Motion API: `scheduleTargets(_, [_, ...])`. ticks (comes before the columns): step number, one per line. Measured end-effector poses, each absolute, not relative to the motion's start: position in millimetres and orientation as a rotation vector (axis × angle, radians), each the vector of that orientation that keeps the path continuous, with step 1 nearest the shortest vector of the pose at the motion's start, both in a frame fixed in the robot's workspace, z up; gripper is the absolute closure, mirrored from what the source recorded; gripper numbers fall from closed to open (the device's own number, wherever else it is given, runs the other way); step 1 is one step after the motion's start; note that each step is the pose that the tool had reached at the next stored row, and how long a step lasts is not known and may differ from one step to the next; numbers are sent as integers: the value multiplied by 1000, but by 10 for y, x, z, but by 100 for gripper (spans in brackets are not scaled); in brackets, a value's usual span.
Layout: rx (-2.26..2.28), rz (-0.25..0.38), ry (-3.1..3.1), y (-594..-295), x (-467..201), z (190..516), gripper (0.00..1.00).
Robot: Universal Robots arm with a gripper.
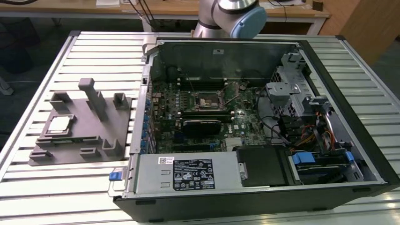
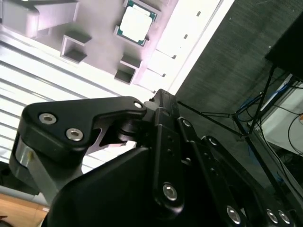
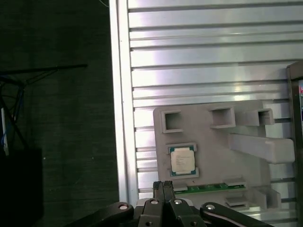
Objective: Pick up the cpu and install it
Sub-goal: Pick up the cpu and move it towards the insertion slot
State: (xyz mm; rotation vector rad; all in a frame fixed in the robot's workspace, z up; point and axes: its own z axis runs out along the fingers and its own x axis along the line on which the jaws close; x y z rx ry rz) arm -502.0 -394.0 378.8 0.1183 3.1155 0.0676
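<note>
The cpu [image 1: 59, 124] lies flat in a square pocket of the grey fixture block [image 1: 84, 140], which rests on the slatted table at the exterior view's left. Its silver top with a thin darker rim also shows in both wrist views [image 2: 136, 22] [image 3: 182, 161]. My gripper [image 3: 164, 185] hangs well above the fixture, its fingertips pressed together and holding nothing. It stays apart from the cpu. The motherboard's dark square socket [image 1: 206, 101] sits inside the open computer case [image 1: 368, 154], with its metal frame around it.
A green memory stick [image 3: 208, 189] lies in a slot of the fixture beside the cpu. Upright posts [image 1: 93, 96] rise from the fixture. The case holds a power supply [image 1: 187, 173], a drive cage [image 1: 291, 89] and cables. The table's edge [image 3: 120, 118] runs close to the fixture.
</note>
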Motion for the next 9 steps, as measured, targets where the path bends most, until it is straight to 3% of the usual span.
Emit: scheduleTargets(9, [118,68,3116,-3941,-4841,3788,89])
